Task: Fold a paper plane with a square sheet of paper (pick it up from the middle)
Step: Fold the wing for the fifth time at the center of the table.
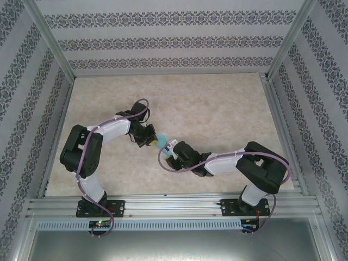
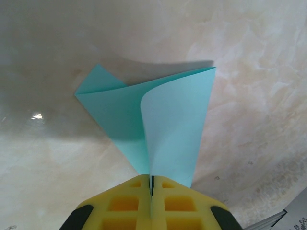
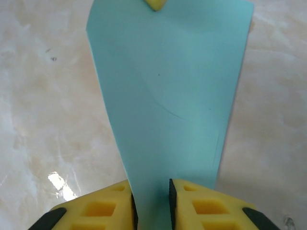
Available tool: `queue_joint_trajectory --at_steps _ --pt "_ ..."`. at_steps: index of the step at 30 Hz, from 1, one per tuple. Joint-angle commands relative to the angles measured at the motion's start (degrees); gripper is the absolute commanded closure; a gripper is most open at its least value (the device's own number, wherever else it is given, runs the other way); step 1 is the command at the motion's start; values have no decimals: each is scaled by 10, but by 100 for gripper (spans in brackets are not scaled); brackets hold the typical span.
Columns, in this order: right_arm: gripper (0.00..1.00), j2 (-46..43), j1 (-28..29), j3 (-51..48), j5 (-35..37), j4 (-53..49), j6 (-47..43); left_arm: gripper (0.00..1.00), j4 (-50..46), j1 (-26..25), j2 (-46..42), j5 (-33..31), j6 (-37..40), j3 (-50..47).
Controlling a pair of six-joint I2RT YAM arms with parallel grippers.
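Observation:
The turquoise paper plane (image 1: 159,144) hangs above the table's middle, between the two grippers. In the left wrist view it (image 2: 175,120) is a folded wedge with one flap curling open, narrowing into my left gripper (image 2: 151,184), whose yellow fingers are pressed shut on its narrow end. In the right wrist view the paper (image 3: 168,96) is a long tapering panel. It runs down between the fingers of my right gripper (image 3: 151,189), which stand apart with a clear gap. The left gripper's yellow fingertip (image 3: 154,4) shows at the paper's far end.
Under both grippers lies the beige marbled tabletop (image 1: 217,109). Patterned walls and metal frame rails (image 1: 163,206) enclose it. Both arms (image 1: 109,133) reach inward and meet near the centre.

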Motion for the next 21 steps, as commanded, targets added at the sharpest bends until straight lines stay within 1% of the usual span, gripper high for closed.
queue_joint_trajectory --at_steps 1,5,15,18,21 --pt "72 4 12 25 58 -33 -54 100 -23 1 -1 3 9 17" --pt "71 15 23 40 85 -49 -75 100 -24 2 -3 5 10 19" --pt "71 23 29 43 101 -50 -79 100 -25 4 -4 9 12 20" --pt "74 22 30 41 101 -48 -77 100 -25 4 -4 11 13 20" --pt "78 23 30 42 100 -49 -74 100 -25 5 -4 10 14 20"
